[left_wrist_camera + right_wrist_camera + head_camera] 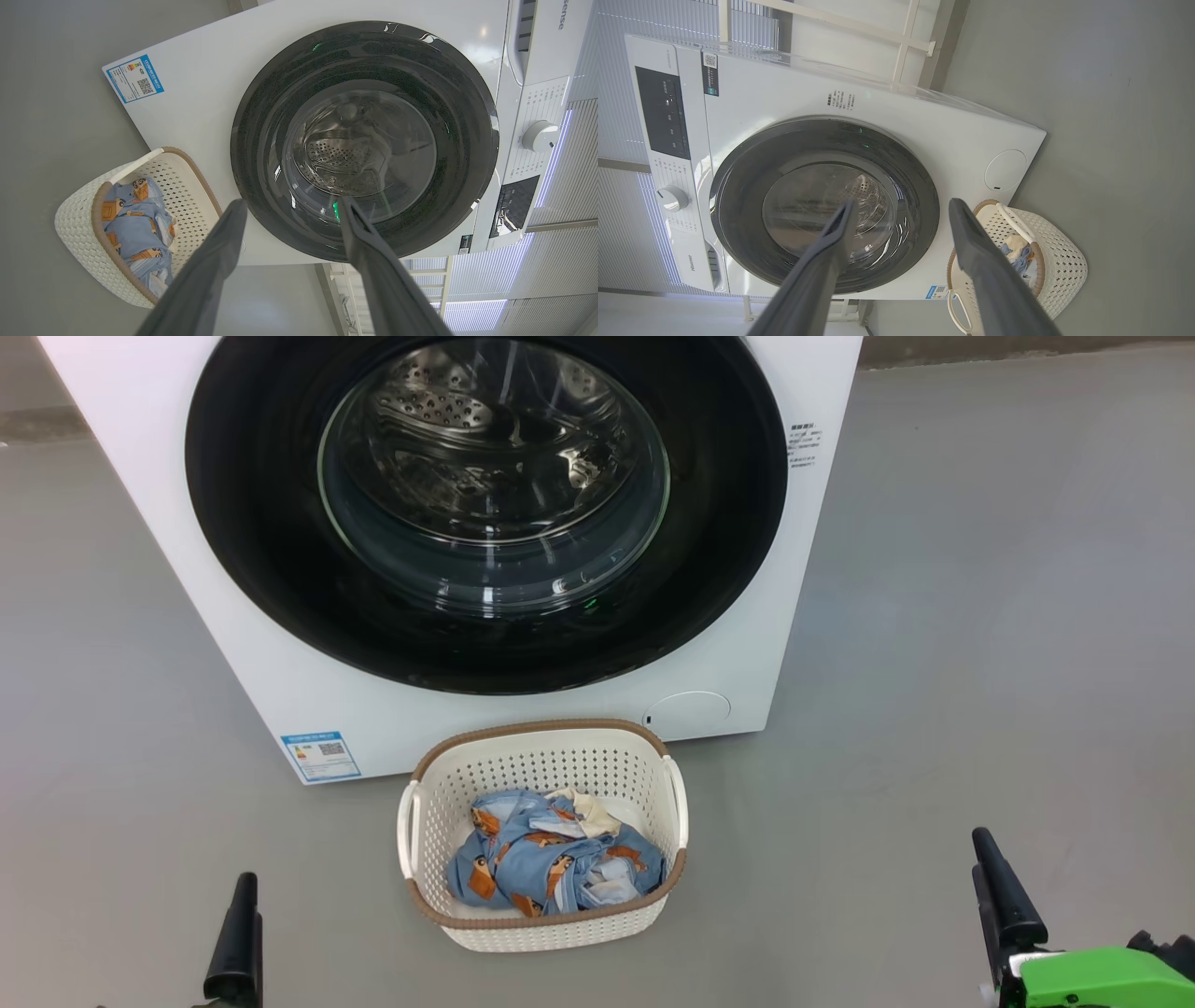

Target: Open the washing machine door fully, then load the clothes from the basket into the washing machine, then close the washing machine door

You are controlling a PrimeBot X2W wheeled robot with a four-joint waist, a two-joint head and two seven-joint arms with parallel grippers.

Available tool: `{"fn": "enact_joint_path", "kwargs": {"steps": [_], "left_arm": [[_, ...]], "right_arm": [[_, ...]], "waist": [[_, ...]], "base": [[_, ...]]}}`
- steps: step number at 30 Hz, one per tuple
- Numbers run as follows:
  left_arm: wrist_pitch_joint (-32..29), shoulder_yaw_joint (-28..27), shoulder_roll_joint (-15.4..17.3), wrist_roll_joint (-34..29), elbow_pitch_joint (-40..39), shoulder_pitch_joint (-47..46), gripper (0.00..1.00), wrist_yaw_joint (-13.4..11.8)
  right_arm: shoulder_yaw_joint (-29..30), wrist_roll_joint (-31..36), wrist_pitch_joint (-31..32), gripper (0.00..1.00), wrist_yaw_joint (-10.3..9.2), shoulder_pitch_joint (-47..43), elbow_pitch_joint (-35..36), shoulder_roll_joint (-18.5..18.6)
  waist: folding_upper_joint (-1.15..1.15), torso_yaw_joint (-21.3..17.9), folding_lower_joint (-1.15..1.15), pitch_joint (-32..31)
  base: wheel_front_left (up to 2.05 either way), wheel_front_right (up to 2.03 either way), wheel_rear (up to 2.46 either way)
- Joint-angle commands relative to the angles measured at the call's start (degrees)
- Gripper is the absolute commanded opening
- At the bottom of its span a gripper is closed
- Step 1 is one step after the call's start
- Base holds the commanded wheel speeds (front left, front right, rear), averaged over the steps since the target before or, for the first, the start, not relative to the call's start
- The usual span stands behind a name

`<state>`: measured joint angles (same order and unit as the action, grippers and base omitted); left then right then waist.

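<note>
The white washing machine (280, 653) stands straight ahead with its round black washing machine door (280, 523) shut flat against the front. The steel drum shows through the glass window. On the floor right in front sits the cream basket (523, 761), and the blue bear-print clothes (546, 863) lie bundled inside it. My left gripper (292, 201) is open and empty and points at the door (261, 116) from a distance. My right gripper (903, 204) is likewise open and empty, well back from the door (738, 186). One dark finger (235, 943) rises at lower left, another finger (1004, 896) at lower right.
Grey floor (980, 616) spreads to both sides of the machine and around the basket. A control panel with a round dial (539, 135) runs along the machine's top front. A blue energy sticker (320, 756) and a round flap (688, 711) sit low on the front.
</note>
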<state>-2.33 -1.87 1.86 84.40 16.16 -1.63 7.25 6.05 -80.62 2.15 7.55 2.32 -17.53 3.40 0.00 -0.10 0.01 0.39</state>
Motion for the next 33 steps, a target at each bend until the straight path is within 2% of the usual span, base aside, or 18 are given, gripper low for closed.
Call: {"fn": "enact_joint_path", "kwargs": {"steps": [1,15,33], "left_arm": [[0.9,-0.2,1.3,-1.7,-2.0,-2.2,1.00,0.1],[3.0,1.5,2.7,-9.6,-2.3,-2.8,1.00,0.1],[6.1,2.7,4.2,-25.4,-2.8,-2.8,1.00,0.1]], "right_arm": [[-0.9,2.1,-0.8,1.00,-0.01,2.8,1.9,0.8],[-2.7,12.3,-3.0,1.00,-0.01,3.8,2.0,2.2],[-4.6,26.9,-6.0,1.00,-0.02,5.1,1.5,3.1]], "waist": [[0.00,0.0,-0.01,0.0],[0.00,0.1,-0.01,0.1],[0.00,0.0,-0.01,0.0]], "base": [[0.00,0.00,0.00],[0.00,0.00,0.00],[0.00,0.00,0.00]]}}
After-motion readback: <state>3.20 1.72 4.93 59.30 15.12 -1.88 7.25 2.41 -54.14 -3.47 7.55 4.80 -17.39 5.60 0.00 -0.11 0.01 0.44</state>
